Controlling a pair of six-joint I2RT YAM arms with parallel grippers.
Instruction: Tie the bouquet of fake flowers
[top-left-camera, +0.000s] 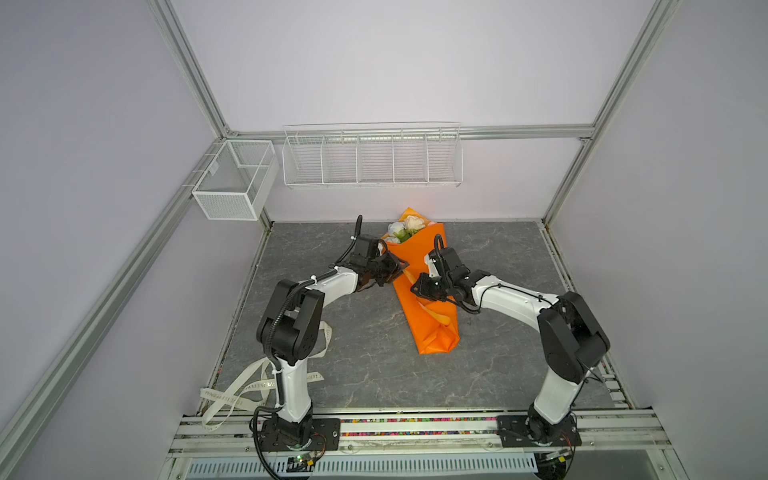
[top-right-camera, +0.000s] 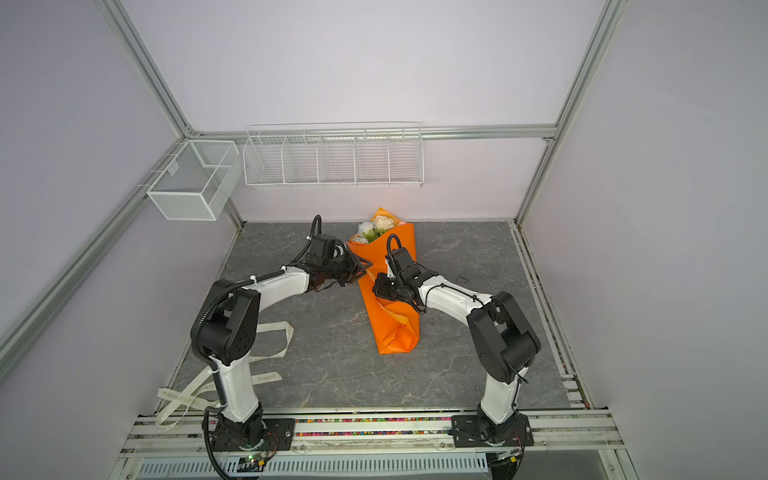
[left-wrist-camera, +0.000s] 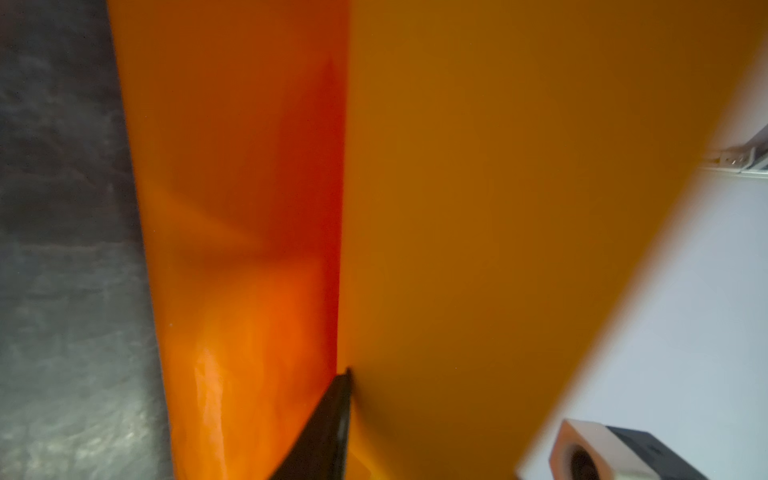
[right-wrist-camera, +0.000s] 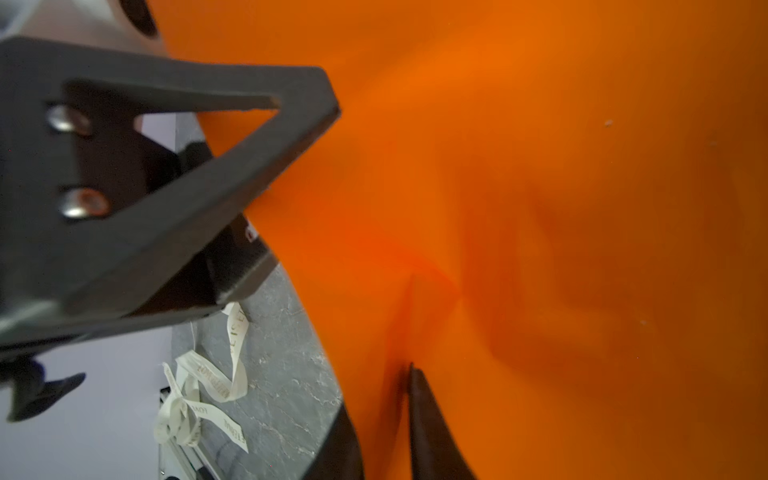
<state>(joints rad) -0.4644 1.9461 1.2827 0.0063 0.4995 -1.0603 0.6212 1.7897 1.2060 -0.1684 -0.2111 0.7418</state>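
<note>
Gathering step: left gripper (top-left-camera: 399, 270) and right gripper (top-left-camera: 413, 288) meet on wrapped bouquet (top-left-camera: 417, 249); their grip, I cannot tell. Next I likely need ribbon (top-left-camera: 226, 397), near left.

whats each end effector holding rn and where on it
Cannot tell: left end effector and right end effector both touch the bouquet's orange paper mid-length; grip hidden.
</note>
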